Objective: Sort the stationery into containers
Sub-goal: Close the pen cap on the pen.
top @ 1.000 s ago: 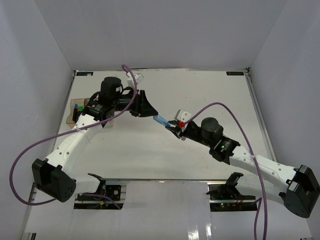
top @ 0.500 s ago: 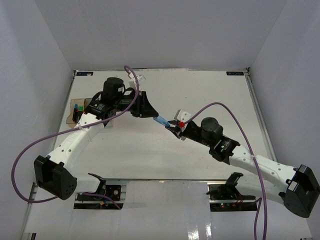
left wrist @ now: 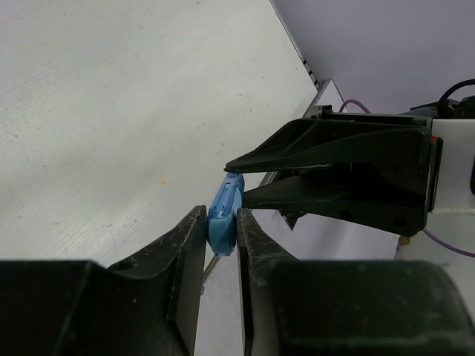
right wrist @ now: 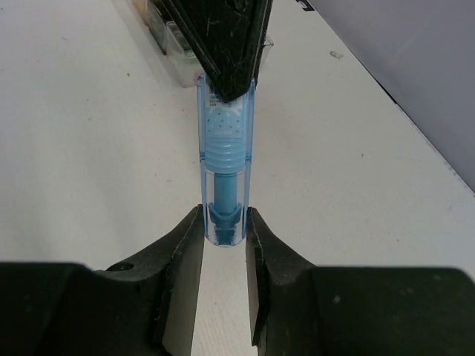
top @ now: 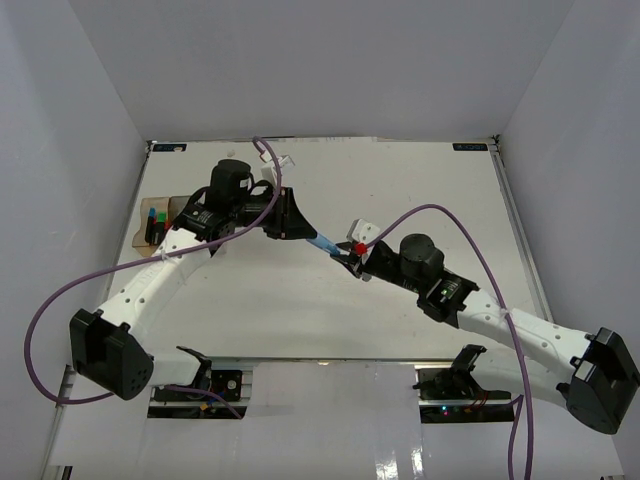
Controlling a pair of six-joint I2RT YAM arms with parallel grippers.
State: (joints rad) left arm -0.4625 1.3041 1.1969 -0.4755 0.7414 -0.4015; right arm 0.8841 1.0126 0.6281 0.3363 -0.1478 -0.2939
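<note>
With left claw (left wrist: 221, 222) and right claw (right wrist: 224, 222) both pinching the blue pen (right wrist: 225, 159), uneven release could drop it short of the nine-o'clock containers (top: 152, 225).

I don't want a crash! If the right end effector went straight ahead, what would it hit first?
Probably the left end effector, gripping the far end of the see-through blue plastic stick that the right end effector holds.
</note>
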